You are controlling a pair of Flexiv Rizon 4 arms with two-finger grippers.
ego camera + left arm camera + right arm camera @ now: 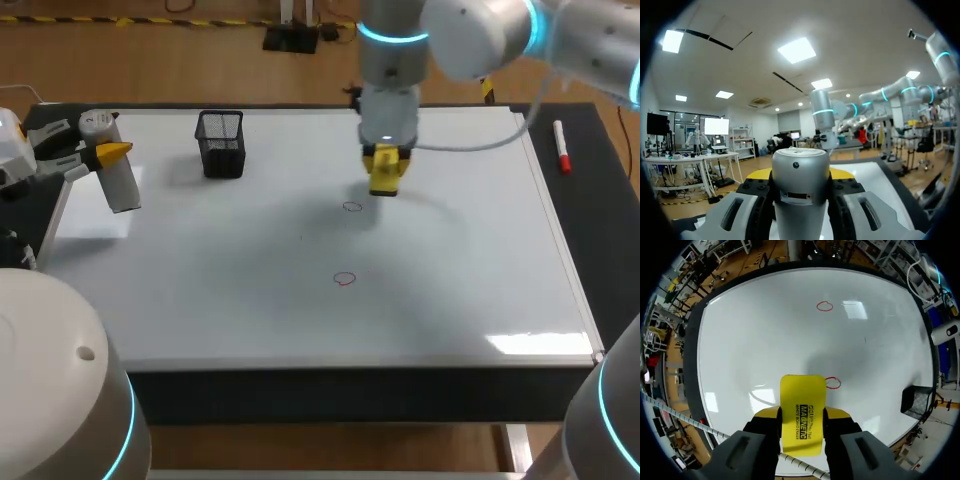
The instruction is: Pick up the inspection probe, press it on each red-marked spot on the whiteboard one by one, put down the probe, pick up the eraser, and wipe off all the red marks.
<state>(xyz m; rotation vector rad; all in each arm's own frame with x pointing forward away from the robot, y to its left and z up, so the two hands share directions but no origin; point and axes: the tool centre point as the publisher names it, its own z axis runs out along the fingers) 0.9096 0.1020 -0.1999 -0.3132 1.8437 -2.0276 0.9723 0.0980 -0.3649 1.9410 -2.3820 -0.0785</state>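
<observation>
Eraser (802, 405) clamped in right pincer (802, 416).

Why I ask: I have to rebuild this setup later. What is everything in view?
whiteboard: one, white, covers most of the table
red marks: two, red circles, mid-board; one by the eraser, one nearer the front edge
mesh cup: one, black, upright, far left part of the board
marker: one, white and red, lying on the dark strip right of the board
inspection probe: one, silver-grey, at the board's left edge
eraser: one, yellow, just behind the farther mark
left gripper: shut on the probe
right gripper: shut on the eraser
</observation>
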